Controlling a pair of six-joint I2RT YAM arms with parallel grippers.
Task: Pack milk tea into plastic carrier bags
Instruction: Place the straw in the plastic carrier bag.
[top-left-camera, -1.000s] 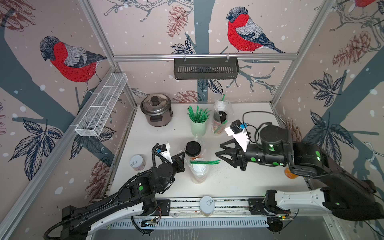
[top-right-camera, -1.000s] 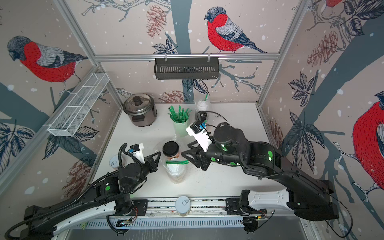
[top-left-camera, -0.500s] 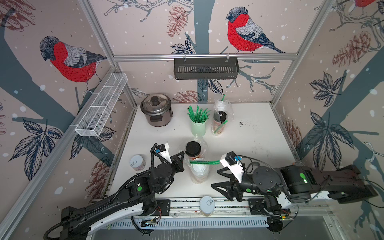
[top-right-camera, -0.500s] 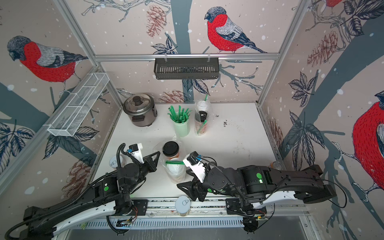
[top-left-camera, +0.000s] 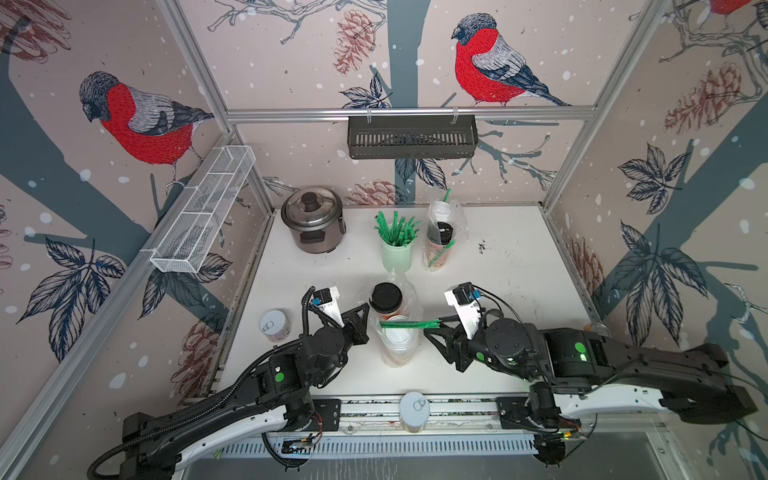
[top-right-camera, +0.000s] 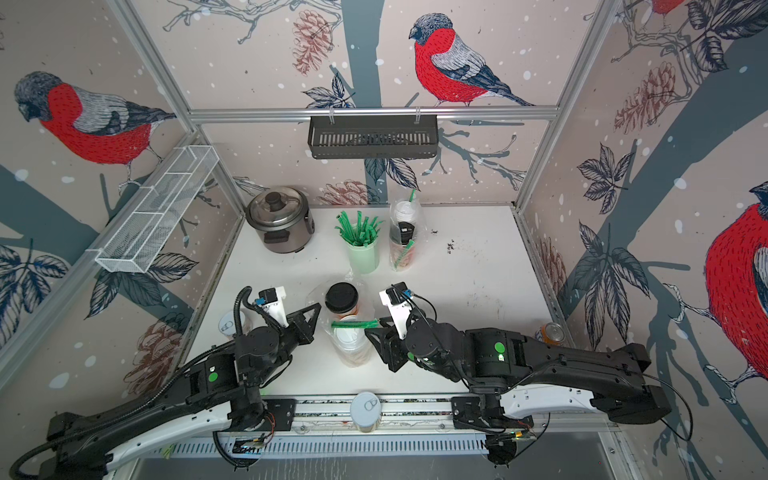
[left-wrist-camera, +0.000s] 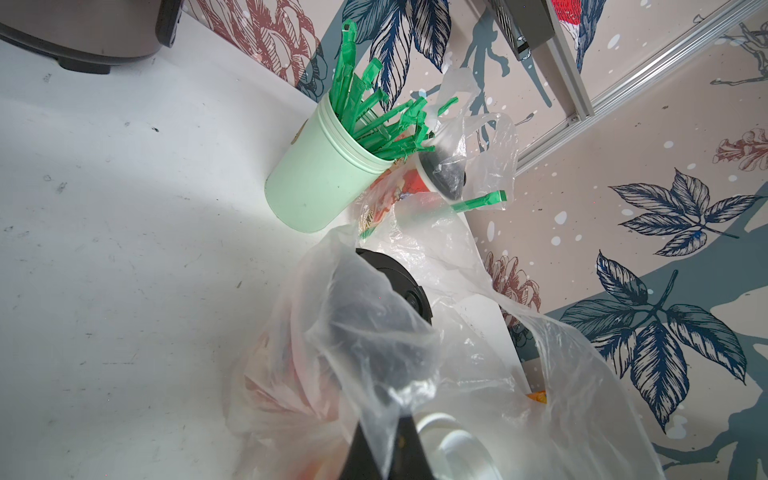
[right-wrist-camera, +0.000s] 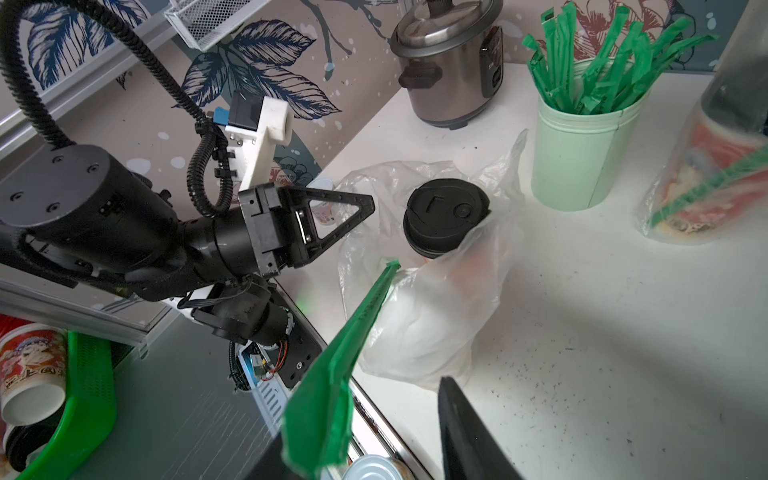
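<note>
A hasty pull could flick the green straw (top-left-camera: 409, 323) off the carrier bag (left-wrist-camera: 374, 332), or tip the two milk tea cups (top-left-camera: 386, 296) inside it, on the surface (top-left-camera: 507, 291) between the arms. The left gripper (top-left-camera: 365, 309) has its jaws shut on the bag's edge; the right gripper (top-left-camera: 433, 328) holds its jaws half open around the straw's end.
</note>
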